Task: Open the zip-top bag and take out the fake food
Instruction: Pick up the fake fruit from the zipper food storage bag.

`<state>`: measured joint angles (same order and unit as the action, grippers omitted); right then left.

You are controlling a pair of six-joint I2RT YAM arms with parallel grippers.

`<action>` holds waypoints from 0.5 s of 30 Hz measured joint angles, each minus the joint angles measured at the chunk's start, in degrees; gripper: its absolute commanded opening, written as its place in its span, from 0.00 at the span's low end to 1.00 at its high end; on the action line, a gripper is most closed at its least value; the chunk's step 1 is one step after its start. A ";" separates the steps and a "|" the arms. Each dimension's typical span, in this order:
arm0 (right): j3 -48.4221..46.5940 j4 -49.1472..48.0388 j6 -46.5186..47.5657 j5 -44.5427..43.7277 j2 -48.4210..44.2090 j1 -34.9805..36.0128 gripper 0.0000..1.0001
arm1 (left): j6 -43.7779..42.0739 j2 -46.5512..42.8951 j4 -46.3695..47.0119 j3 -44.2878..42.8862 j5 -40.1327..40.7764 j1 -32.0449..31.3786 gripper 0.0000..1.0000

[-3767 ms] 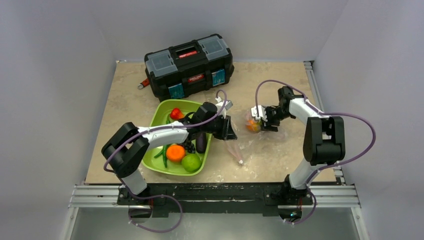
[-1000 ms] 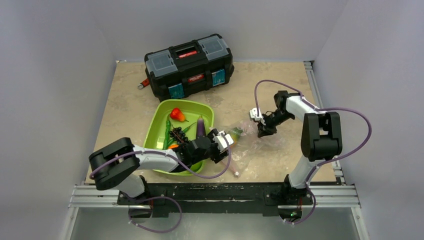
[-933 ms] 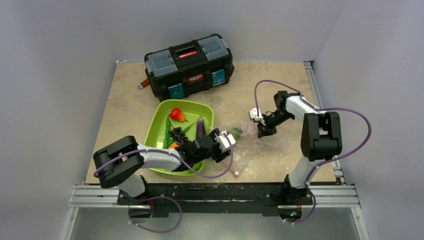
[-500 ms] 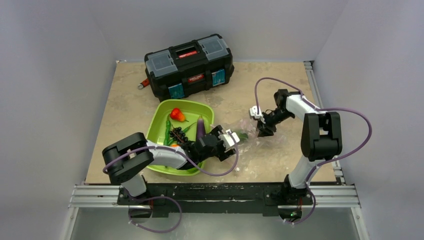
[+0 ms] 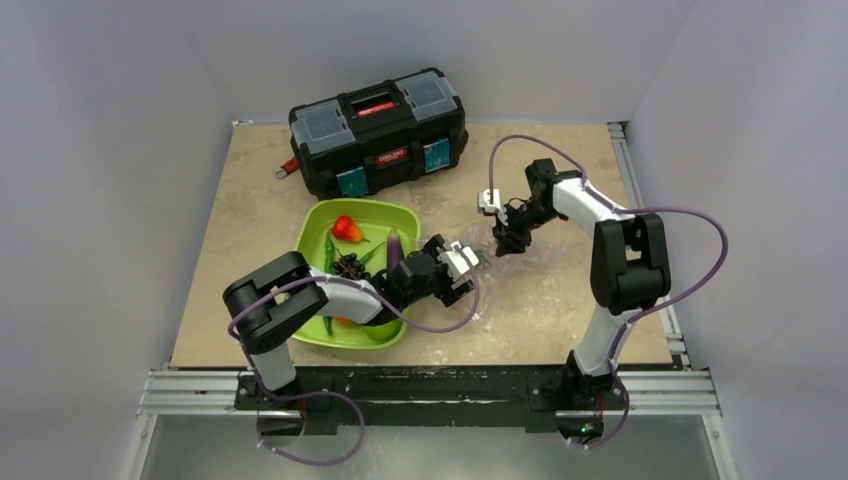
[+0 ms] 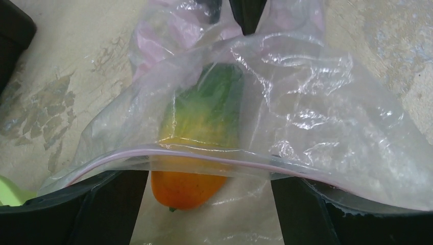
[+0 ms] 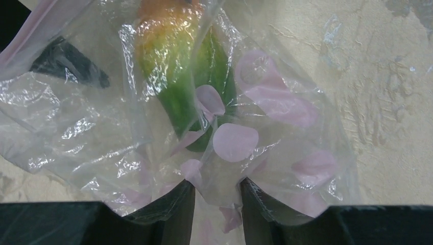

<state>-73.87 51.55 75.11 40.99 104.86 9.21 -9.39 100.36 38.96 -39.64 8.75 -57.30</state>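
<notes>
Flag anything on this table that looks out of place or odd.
One thing stands out: the mango sits in the crumpled zip-top bag, its orange end reaching past the pink zip strip, while the red-orange pear and eggplant lie in the green tray.

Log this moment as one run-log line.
clear zip-top plastic bag: mouth open | orange-green toy mango: orange end poking out | left gripper: open at mouth | right gripper: at opposite end, grip unclear

Mango (image 6: 196,143) in zip-top bag (image 6: 316,112), bag right of tray (image 5: 318,232), toolbox (image 5: 378,130) behind tray
</notes>
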 measured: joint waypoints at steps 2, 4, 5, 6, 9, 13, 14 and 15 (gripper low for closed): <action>0.07 -1.84 -2.93 -0.79 0.66 1.49 0.31 | 0.81 0.37 0.24 -0.52 -2.32 1.57 0.83; 0.07 -3.41 -5.53 -1.38 1.40 2.75 0.30 | 1.36 0.85 0.35 -1.09 -4.48 2.84 0.81; 0.07 -3.89 -6.40 -1.51 1.73 3.19 0.30 | 1.81 1.27 0.33 -1.49 -5.77 3.50 0.77; 0.07 -4.42 -7.45 -1.88 2.14 3.69 0.29 | 2.21 1.60 0.24 -1.73 -6.62 3.89 0.73; 0.07 -5.14 -9.29 -2.56 2.93 4.42 0.28 | 3.30 3.02 -1.07 -2.49 -9.14 5.18 0.60; 0.07 -5.75 -10.40 -2.56 3.08 4.55 0.26 | 4.37 4.79 -3.85 -5.29 -11.26 6.25 0.58; 0.07 -5.88 -10.51 -2.54 3.08 4.55 0.26 | 4.44 5.27 -4.92 -6.43 -11.52 6.38 0.58; 0.07 -5.97 -10.62 -2.54 3.08 4.55 0.26 | 4.46 5.88 -6.08 -7.78 -11.78 6.58 0.58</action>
<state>-73.80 45.58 64.49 38.46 107.94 13.76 -4.93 106.24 32.88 -47.42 -3.03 -50.72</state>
